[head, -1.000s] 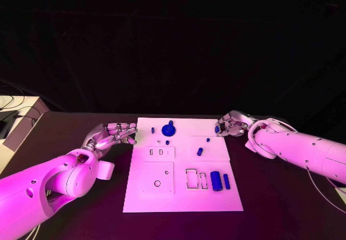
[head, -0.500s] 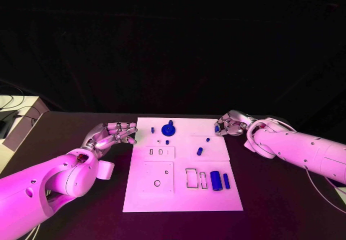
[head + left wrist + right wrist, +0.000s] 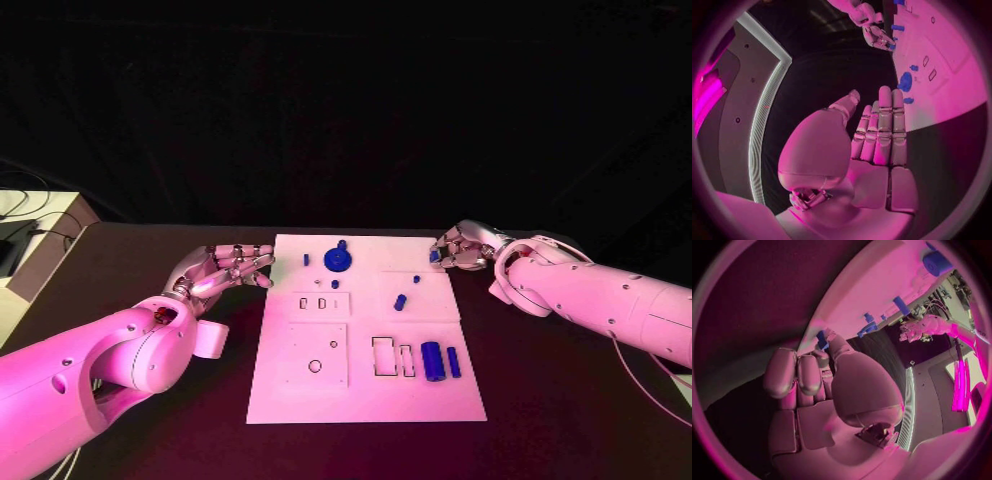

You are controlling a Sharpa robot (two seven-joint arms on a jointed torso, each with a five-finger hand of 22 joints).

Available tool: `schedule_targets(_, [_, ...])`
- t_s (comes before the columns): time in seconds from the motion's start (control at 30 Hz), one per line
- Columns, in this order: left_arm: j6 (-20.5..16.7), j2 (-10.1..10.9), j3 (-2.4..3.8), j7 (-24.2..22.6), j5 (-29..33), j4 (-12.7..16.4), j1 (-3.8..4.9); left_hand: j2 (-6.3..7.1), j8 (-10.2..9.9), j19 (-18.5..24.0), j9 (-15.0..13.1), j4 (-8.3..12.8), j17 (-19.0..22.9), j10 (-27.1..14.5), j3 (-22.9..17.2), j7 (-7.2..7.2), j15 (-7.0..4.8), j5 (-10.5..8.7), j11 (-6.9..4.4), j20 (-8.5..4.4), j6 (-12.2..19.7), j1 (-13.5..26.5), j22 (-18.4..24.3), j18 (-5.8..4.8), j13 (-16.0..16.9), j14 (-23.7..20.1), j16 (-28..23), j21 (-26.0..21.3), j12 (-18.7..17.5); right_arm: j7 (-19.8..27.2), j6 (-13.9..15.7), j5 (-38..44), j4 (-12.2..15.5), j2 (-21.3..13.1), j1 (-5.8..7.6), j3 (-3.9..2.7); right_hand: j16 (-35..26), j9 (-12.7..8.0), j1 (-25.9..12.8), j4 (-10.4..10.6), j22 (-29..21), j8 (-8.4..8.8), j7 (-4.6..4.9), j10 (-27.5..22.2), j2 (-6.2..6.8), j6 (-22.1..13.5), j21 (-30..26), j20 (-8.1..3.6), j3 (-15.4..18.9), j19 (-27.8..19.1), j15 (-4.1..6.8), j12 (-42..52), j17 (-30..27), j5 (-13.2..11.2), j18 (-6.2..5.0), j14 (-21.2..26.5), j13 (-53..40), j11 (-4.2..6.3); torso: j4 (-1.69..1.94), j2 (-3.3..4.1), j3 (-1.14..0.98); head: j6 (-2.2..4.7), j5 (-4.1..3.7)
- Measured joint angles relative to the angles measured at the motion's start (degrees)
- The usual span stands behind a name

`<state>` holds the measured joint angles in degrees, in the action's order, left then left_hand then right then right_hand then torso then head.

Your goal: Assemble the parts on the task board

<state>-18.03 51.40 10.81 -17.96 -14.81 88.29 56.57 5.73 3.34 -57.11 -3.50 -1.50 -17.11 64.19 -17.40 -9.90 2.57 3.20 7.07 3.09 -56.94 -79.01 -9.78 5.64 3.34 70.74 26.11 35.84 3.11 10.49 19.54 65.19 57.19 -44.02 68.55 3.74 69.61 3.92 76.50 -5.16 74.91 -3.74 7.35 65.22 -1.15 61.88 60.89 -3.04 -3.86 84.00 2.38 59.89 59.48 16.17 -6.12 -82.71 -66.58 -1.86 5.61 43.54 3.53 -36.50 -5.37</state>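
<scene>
The white task board (image 3: 368,400) lies in the middle of the black table. On it are a blue gear (image 3: 338,260), some small blue pegs (image 3: 400,302) and two blue cylinders (image 3: 430,360). My right hand (image 3: 464,248) sits at the board's far right corner, its fingers curled in, and pinches a small blue part (image 3: 434,257) between thumb and finger. The right wrist view has that part (image 3: 821,339) at the tips of my right hand (image 3: 817,390). My left hand (image 3: 231,265) hovers beside the board's left edge, fingers straight and together, holding nothing (image 3: 879,130).
Rectangular slots (image 3: 387,357) and a square plate with a round hole (image 3: 315,366) take up the board's near half. A pale shelf with cables (image 3: 29,235) stands at the table's far left. Bare table (image 3: 562,400) lies on either side of the board.
My right hand has stayed in place with the small blue part. The left hand and the parts on the board have stayed put.
</scene>
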Motion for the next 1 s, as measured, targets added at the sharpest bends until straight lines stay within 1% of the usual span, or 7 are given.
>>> schedule_targets(0.13, [0.0, 0.0, 0.0, 0.0, 0.0, 0.0, 0.0, 0.0, 0.0, 0.0, 0.0, 0.0, 0.0, 0.0, 0.0, 0.0, 0.0, 0.0, 0.0, 0.0, 0.0, 0.0, 0.0, 0.0, 0.0, 0.0, 0.0, 0.0, 0.0, 0.1, 0.0, 0.0, 0.0, 0.1, 0.0, 0.0, 0.0, -0.1, -0.5, 0.1, 0.0, -0.02, -0.33, 0.2, -0.52, 0.5, 0.0, 0.0, -2.1, 0.0, 0.21, 0.2, 0.0, -0.2, 0.0, -0.2, -0.3, 0.2, -0.02, 0.01, -0.03, -0.03, 0.04])
schedule_targets(0.23, [0.0, 0.0, 0.0, 0.0, 0.0, 0.0, 0.0, 0.0, 0.0, 0.0, 0.0, 0.0, 0.0, 0.0, 0.0, 0.0, 0.0, 0.0, 0.0, 0.0, 0.0, 0.0, 0.0, 0.0, 0.0, 0.0, 0.0, 0.0, 0.0, 0.1, 0.0, 0.0, 0.0, 0.1, 0.0, 0.0, 0.0, -0.1, -0.7, 0.2, 0.0, -0.41, -0.87, 0.5, -0.74, 1.0, 0.0, -0.03, -2.8, 0.0, 0.21, 0.6, 0.1, -0.3, 0.0, -0.2, -0.5, 0.39, -0.03, 0.01, -0.03, -0.1, 0.05])
schedule_targets(0.33, [0.0, 0.0, 0.0, 0.0, 0.0, 0.0, 0.0, 0.0, 0.0, 0.0, 0.0, 0.0, 0.0, 0.0, 0.0, 0.0, 0.0, 0.0, 0.0, 0.0, 0.0, 0.0, 0.0, 0.0, 0.0, 0.0, 0.0, 0.0, 0.0, 0.2, 0.0, -0.2, 0.1, 0.1, 0.0, 0.0, 0.0, -0.1, -1.2, 0.7, 0.0, -0.5, -1.21, 0.6, -1.22, 1.4, 0.0, -0.44, -3.3, 0.0, 0.47, 0.6, 0.1, 0.5, 0.0, 0.0, -0.7, 0.63, -0.02, 0.01, -0.03, -0.16, 0.06])
schedule_targets(0.47, [0.0, 0.0, 0.0, 0.0, 0.0, -0.1, 0.0, 0.0, 0.0, 0.0, 0.0, 0.0, 0.0, 0.0, 0.0, 0.0, 0.0, 0.0, 0.0, 0.0, 0.0, 0.0, 0.0, 0.0, 0.0, 0.0, 0.0, 0.0, 0.0, 0.2, 0.1, -0.6, 0.2, 0.1, 0.0, 0.0, 0.0, -0.1, -1.3, 0.8, 0.0, -0.91, -1.25, 1.0, -1.28, 1.4, 0.0, -0.44, -3.4, 0.0, 0.62, 0.6, 0.2, 0.7, 0.0, -0.2, -0.9, 1.04, -0.01, 0.01, -0.01, -0.19, 0.06])
schedule_targets(0.63, [0.0, 0.0, 0.0, 0.0, 0.0, -0.1, 0.0, 0.0, 0.0, 0.0, 0.0, 0.0, 0.0, 0.0, 0.0, 0.0, 0.0, 0.0, 0.0, 0.0, 0.0, 0.0, 0.0, 0.0, 0.0, 0.0, 0.0, 0.2, 0.0, 0.2, 0.6, -1.1, 1.1, -0.1, 0.0, 0.0, -0.2, 0.0, -1.4, 0.8, 0.0, -0.91, -1.33, 1.0, -1.41, 1.5, 0.0, -0.44, -3.4, 0.0, 0.62, 0.6, 0.2, 0.7, 0.0, -0.2, -1.0, 1.04, -0.01, 0.0, 0.01, -0.13, 0.06])
schedule_targets(0.8, [0.0, 0.1, 0.0, 0.0, 0.0, -0.1, 0.0, 0.0, 0.0, 0.0, 0.0, 0.0, 0.0, 0.0, 0.0, 0.0, 0.0, 0.0, 0.0, 0.0, 0.0, 0.0, 0.1, 0.0, 0.0, 0.0, 0.0, 0.2, 0.0, 0.1, 1.4, -1.7, 3.3, -0.7, 0.22, 0.0, -0.2, 0.1, -1.4, 0.8, 0.0, -0.9, -1.33, 1.0, -1.41, 1.5, 0.0, -0.64, -3.4, -0.2, 0.62, 0.6, 0.3, 1.0, 0.01, -0.2, -1.1, 1.03, -0.04, -0.03, 0.02, -0.01, 0.18])
schedule_targets(1.0, [0.0, 0.1, 0.0, 0.0, 0.0, -0.2, 0.0, 0.0, 0.0, 0.0, 0.0, 0.0, 0.0, 0.0, 0.0, 0.0, 0.0, 0.0, 0.0, 0.0, 0.0, 0.0, 0.1, 0.0, 0.0, 0.0, 0.0, 0.2, 0.0, -1.0, 2.0, -2.1, 7.8, -1.1, 1.79, -0.08, -0.2, 0.1, -1.4, 0.8, 0.0, -0.88, -1.33, 1.0, -1.41, 1.5, 0.0, -0.84, -3.4, 0.0, 0.62, 0.6, 0.3, 1.0, 0.01, -0.2, -1.1, 1.02, -0.12, -0.08, 0.01, 0.18, 0.3])
